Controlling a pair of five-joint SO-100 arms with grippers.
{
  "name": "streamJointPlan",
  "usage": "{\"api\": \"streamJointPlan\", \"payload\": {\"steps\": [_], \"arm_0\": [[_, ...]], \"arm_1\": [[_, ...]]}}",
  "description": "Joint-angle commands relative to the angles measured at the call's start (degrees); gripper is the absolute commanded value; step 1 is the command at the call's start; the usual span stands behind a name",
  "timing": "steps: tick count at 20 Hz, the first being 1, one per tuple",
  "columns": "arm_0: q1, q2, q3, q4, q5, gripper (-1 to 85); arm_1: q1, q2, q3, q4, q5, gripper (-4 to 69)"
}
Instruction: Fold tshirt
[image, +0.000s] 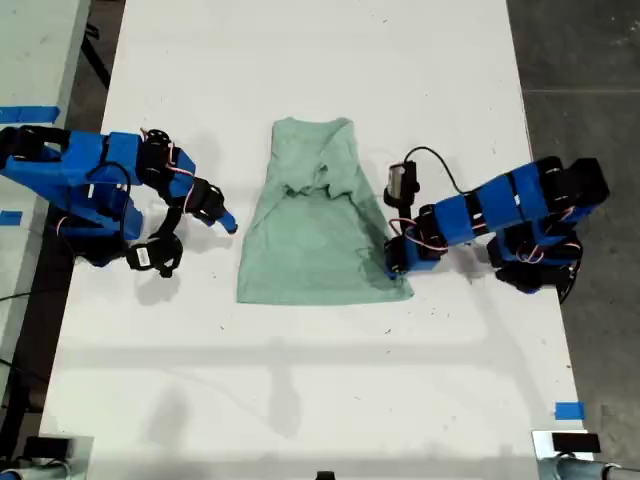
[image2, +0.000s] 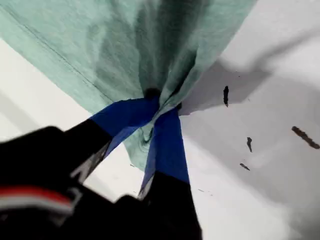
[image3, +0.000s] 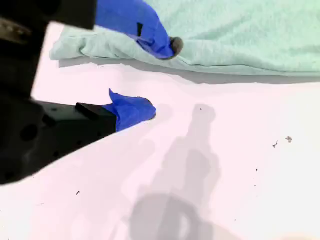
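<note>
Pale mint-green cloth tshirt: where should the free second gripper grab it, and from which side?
Take the pale mint-green cloth tshirt at its long side edge on the exterior view's left, near the bottom corner, coming in low from that side. My second gripper is open beside that edge; my first gripper already pinches the opposite corner.

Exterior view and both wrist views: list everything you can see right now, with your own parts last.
tshirt: one, pale mint green, partly folded, middle of the table.
table: one, white, fills most of the exterior view.
tape pieces: a few, blue, near the exterior view's lower right corner and at its left edge.
floor: grey, along the exterior view's right edge.
my first hand: one, blue-tipped, shut on the tshirt's edge at the exterior view's right.
my second hand: one, blue-tipped, open, over bare table beside the tshirt on the exterior view's left, holding nothing.
</note>
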Motion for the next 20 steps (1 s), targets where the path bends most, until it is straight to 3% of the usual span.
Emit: {"api": "streamJointPlan", "payload": {"steps": [1, 3, 5, 13, 14, 16, 20], "arm_0": [[1.3, -0.1, -4.5, -1.2, -0.7, 12.5], [1.2, -0.1, -4.7, -1.4, -0.7, 12.4], [1.1, -0.2, -4.9, -1.4, -0.5, 12.4], [1.1, -0.4, -5.4, -1.3, -0.6, 12.4], [1.1, -0.4, -5.6, -1.3, -0.6, 12.4], [1.1, -0.4, -5.7, -1.1, -0.7, 12.4], [1.2, -1.0, -6.6, -1.1, -0.6, 12.3]], "arm_1": [[-1.7, 2.7, -6.3, 12.2, -1.0, -1.4], [-2.3, 4.7, -14.6, 19.0, -2.3, -1.5], [-2.5, 5.6, -20.0, 17.5, -3.1, -1.5], [1.0, -1.4, -20.2, -9.1, 0.6, -1.2], [1.1, -4.1, -19.4, -11.8, 0.8, 2.8], [1.1, -9.0, -19.0, -16.3, 0.1, 23.6], [0.7, -12.4, -19.2, -17.7, 0.2, 31.5]]}}
